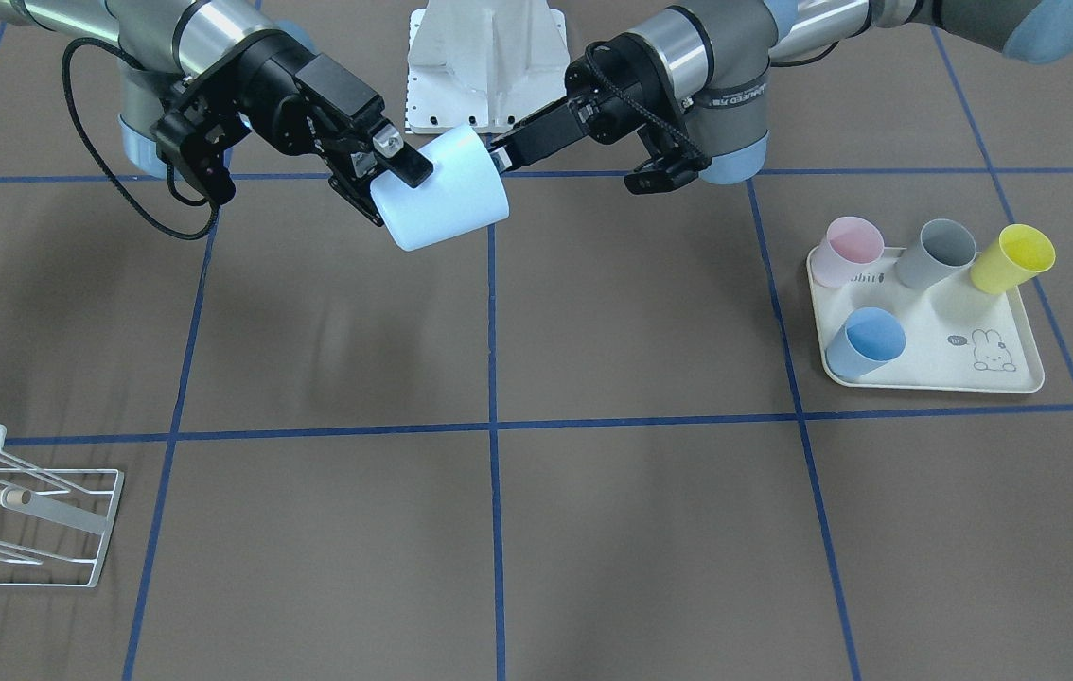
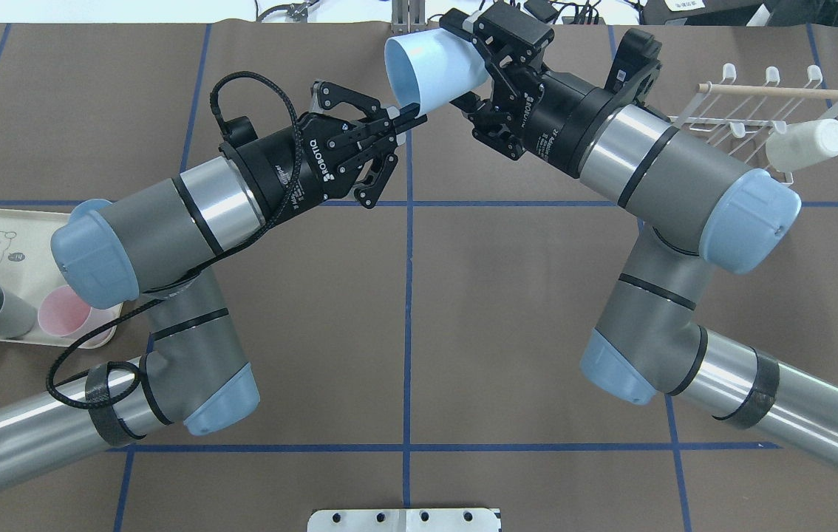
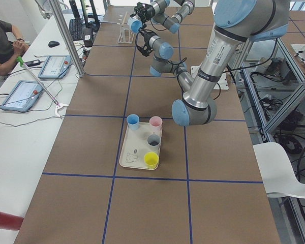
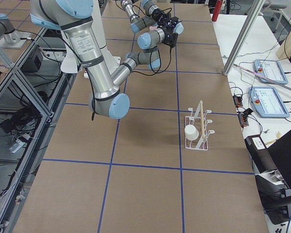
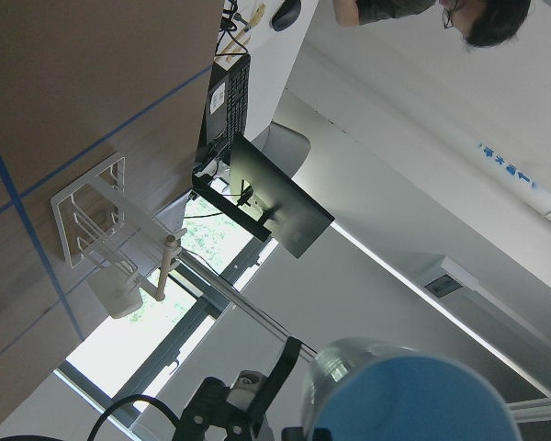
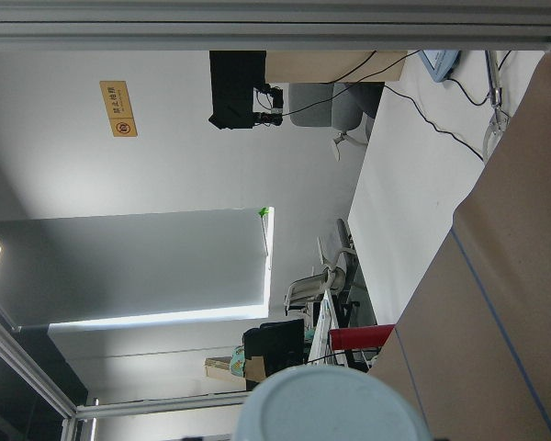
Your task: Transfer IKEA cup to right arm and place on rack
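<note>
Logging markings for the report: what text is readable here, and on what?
"ROBOTIQ": on the left gripper body.
"hi": in a speech bubble on the tray.
"obit": on the tray, start hidden by the pink cup.
Yellow wall sign: too blurred.
Small print on left arm: unreadable.

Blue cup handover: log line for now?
phase: handover | blue cup: midair | left tool: pinching rim | right tool: closing on body | rack: one white cup

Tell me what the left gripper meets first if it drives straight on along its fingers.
The light blue cup: the left gripper points at its rim and looks already closed on it, while the right gripper is still closing on the cup's base end.
</note>
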Available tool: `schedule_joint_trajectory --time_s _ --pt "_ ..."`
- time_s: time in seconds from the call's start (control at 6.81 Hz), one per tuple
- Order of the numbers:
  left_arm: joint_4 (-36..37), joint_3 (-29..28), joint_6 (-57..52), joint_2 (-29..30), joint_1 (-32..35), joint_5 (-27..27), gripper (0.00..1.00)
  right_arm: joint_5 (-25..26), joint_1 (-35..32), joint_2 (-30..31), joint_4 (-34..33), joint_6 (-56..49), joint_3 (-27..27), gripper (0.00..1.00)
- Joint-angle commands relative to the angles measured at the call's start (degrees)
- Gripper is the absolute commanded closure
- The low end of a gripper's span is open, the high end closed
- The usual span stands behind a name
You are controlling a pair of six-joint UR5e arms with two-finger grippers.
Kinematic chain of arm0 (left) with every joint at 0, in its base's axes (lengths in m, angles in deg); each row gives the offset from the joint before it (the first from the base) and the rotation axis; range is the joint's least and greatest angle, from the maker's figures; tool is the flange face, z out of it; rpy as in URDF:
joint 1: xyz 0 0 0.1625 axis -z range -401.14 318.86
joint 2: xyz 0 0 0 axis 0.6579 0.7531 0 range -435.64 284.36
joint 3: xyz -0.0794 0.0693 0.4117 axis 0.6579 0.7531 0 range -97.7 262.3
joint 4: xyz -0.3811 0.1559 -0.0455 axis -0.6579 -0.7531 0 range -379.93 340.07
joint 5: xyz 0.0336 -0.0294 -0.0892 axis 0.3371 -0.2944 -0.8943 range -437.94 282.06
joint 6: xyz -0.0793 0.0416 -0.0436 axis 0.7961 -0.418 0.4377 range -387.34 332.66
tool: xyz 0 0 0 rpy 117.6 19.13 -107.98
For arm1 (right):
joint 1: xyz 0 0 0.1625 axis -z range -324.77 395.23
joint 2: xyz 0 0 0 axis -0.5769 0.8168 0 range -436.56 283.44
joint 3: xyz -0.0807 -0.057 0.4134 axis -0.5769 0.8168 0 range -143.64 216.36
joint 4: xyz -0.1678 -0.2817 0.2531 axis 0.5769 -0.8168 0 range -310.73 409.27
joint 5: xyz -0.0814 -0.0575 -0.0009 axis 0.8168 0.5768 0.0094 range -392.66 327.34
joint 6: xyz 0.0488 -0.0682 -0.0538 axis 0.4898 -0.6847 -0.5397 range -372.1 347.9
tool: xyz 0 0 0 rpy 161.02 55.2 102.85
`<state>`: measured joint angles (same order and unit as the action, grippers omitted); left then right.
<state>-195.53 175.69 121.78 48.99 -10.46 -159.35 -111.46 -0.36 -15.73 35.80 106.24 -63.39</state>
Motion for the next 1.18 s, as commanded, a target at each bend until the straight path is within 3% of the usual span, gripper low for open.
schedule_joint_trajectory --time_s 0.0,0.59,0.73,1.03 --pt "0.00 0.03 -0.32 0.17 0.00 0.02 0.01 0.49 -0.09 -0.01 -0.07 -0.12 0.09 1.00" --pt "-0.17 0.38 -1.63 -0.35 0.17 0.99 0.00 2.84 -3.50 0.25 -0.94 -3.53 0.18 1.00" --pt "-0.09 0.82 -6.43 -0.53 0.26 0.72 0.00 5.21 -5.26 0.69 -3.47 -9.12 0.52 1.00" --pt "1.05 0.74 -10.58 -1.40 0.44 0.63 0.00 5.67 -11.39 0.78 -16.26 -17.32 -0.17 1.00"
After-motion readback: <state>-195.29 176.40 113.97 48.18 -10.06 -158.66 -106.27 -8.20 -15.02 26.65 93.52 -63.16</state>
